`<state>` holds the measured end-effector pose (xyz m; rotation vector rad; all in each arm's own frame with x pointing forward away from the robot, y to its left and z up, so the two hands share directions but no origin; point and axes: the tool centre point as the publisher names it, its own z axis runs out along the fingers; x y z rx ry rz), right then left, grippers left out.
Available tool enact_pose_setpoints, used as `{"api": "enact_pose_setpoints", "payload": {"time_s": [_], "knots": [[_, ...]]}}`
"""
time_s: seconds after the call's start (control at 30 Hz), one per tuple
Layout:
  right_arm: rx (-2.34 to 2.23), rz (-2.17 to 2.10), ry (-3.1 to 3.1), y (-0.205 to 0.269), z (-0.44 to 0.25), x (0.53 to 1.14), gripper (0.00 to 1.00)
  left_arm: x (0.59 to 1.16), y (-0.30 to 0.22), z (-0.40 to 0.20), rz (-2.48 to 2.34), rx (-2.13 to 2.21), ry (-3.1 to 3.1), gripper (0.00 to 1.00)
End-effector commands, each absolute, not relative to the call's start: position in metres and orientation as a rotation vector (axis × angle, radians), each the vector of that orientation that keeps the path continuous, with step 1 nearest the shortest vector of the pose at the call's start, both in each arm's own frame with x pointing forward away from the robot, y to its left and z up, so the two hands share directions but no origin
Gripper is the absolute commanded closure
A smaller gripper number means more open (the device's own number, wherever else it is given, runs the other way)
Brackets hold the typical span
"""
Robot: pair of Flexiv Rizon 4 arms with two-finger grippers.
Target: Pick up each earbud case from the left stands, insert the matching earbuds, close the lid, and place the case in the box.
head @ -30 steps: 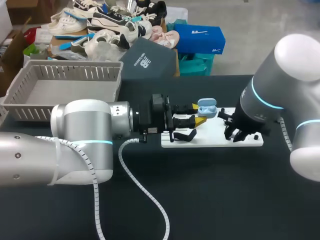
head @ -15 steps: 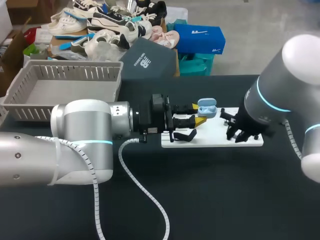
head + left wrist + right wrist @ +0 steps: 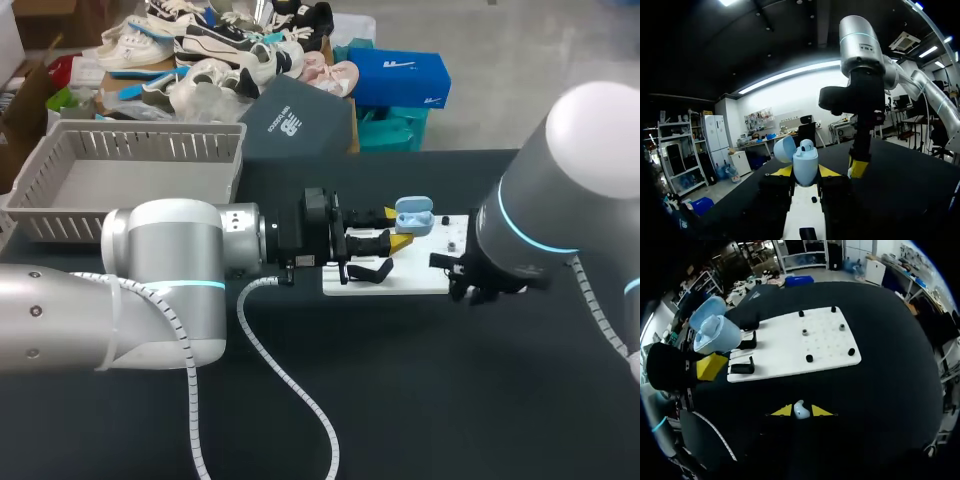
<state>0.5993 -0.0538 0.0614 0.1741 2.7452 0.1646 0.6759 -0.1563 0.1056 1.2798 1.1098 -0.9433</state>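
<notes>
The left gripper (image 3: pixel 805 172) is pinched from both sides on the light blue, egg-shaped plastic earbud case (image 3: pixel 413 217). It holds the case upright over the far left part of the flat white plastic board (image 3: pixel 790 347). The case's lid (image 3: pixel 784 149) is tipped open, and one white earbud (image 3: pixel 806 145) sits in it. The right gripper (image 3: pixel 800 412) hangs over the black table (image 3: pixel 450 380) just near of the board's near edge, its yellow tips nipping a second small white earbud (image 3: pixel 799 409). Two low black stands (image 3: pixel 741 368) sit on the board's left end. The grey slatted plastic basket (image 3: pixel 160 146) stands at the far left, well apart.
</notes>
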Motion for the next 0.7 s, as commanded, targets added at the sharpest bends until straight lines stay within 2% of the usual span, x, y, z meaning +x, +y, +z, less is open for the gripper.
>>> {"api": "enact_pose_setpoints", "payload": {"time_s": [0.03, 0.33, 0.7], "knots": [[-0.008, 0.067, 2.75, -0.043, 0.1, 0.58, 1.0, 0.676, -0.156, 0.105, -0.942, 1.276, 1.107, 1.0], [-0.437, -0.101, 2.693, -0.013, 0.162, 0.594, 1.0, 0.676, -0.156, 0.105, -0.942, 1.276, 1.107, 1.0], [-0.681, -0.126, 2.631, 0.008, 0.199, 0.639, 1.0, 0.676, -0.156, 0.105, -0.942, 1.276, 1.107, 1.0]]}}
